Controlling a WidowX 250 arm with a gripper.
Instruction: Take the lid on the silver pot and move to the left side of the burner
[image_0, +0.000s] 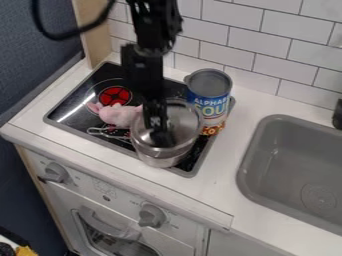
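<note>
On the hob (80, 112) | 1 pot (159, 158), 1 can (210, 91), 1 pink toy (119, 116) | 1 end effector (161, 138) at pot: opening, hold unclear

A black cooktop (77, 116) and a grey sink (287, 167) are set into the white bench (220, 185). By the cooktop are borne a silver pot (160, 159) at the front right, a pink toy (119, 116) beside it, and a soup can (209, 92) behind.

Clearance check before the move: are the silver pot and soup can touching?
Cannot tell. In the camera view, the silver pot overlaps the soup can, hiding any gap or contact.
</note>
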